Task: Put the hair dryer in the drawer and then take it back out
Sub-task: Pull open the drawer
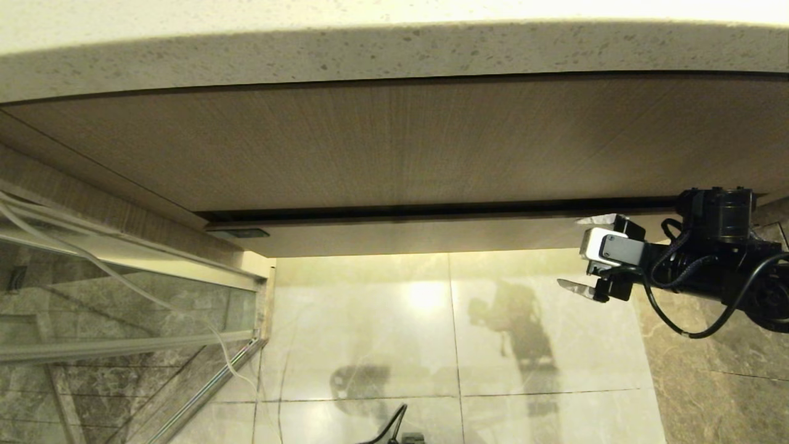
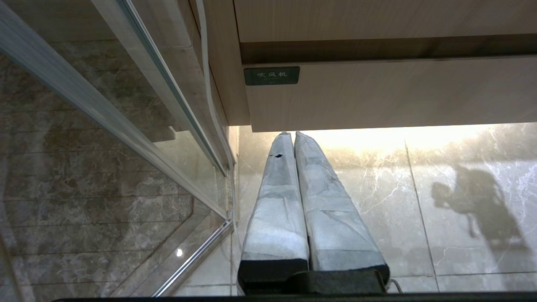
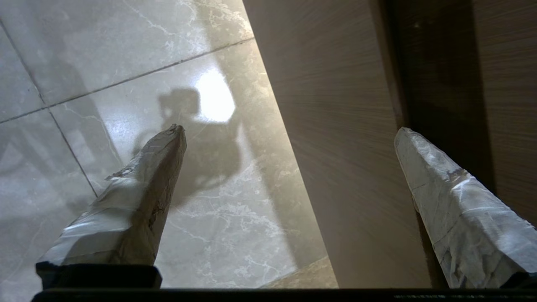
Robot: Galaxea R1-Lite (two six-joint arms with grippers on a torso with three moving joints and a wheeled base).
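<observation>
The fingers of the right gripper [image 1: 579, 253] are spread as wide as they go, with nothing between them; each finger [image 3: 138, 197] is a long tapered wedge wrapped in pale, wrinkled tape. The gripper sits at the right end of the drawer [image 1: 407, 237], one fingertip level with the narrow wood-grain front and the other lower, over the floor [image 1: 444, 333]. The drawer is shut, a dark slot running along its top edge under the taller wood panel [image 1: 382, 145], which has the same fine straight grain. Above that juts the speckled stone surface [image 1: 394, 55]. The hair dryer is nowhere in sight. The left gripper [image 2: 293, 136] is held back from the drawer, its taped fingers pressed together and empty, pointing at the front just beneath a small dark green label [image 2: 272, 75] with pale characters. To the left stands a glass partition [image 1: 123, 320] in a metal frame, a white cord [image 1: 111, 277] trailing down across it. The floor is glossy marbled tile.
</observation>
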